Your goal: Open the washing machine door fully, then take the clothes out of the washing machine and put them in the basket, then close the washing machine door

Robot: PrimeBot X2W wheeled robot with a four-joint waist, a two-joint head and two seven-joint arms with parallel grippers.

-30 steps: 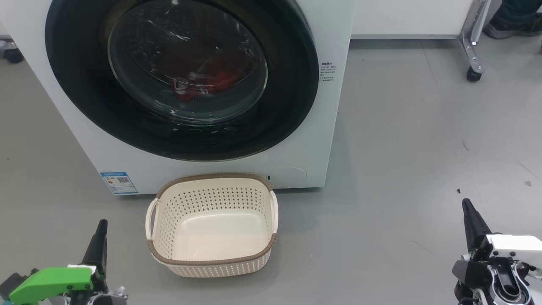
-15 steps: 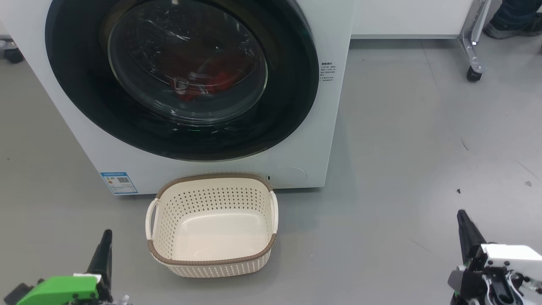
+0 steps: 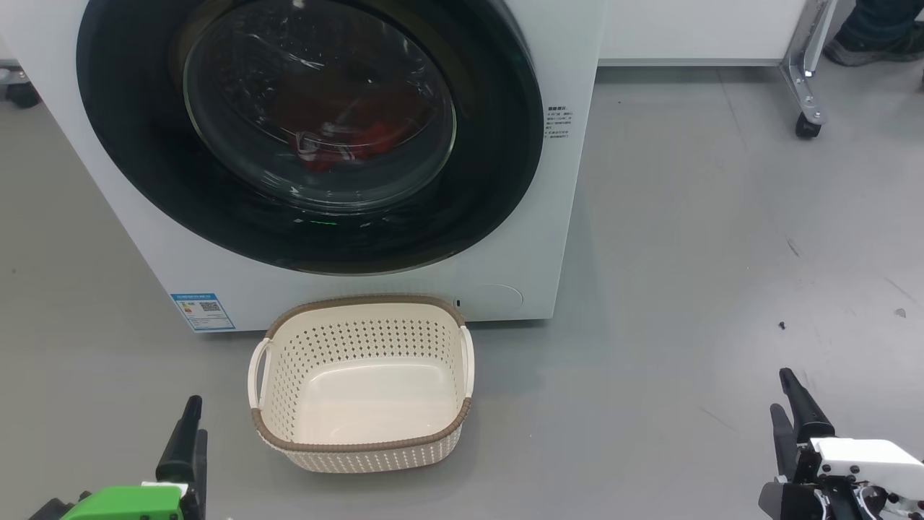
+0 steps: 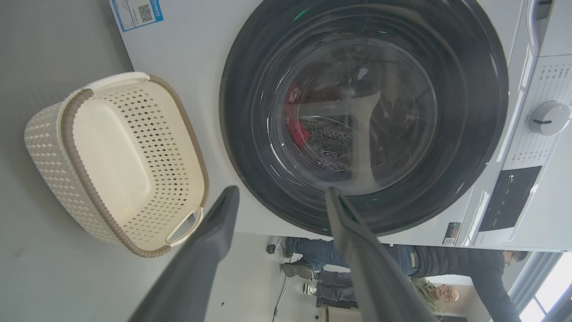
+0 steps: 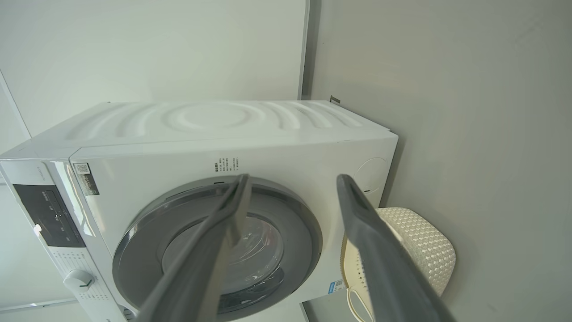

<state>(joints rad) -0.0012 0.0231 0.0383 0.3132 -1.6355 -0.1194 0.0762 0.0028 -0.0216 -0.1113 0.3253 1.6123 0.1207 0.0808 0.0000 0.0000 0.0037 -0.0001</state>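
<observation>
Dropping lower, the left pincer (image 4: 281, 191) and right pincer (image 5: 293, 177) have sprung wide and empty; with the washing machine door (image 3: 310, 235) shut over the clothes (image 3: 364, 137), behind the basket (image 3: 361, 445), best hook its edge and swing fully.

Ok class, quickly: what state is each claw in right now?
Left claw: open, holding nothing.
Right claw: open, holding nothing.

The grey floor (image 3: 686, 253) bears the washing machine (image 3: 245, 296), the basket (image 3: 361, 453) just before it.
</observation>
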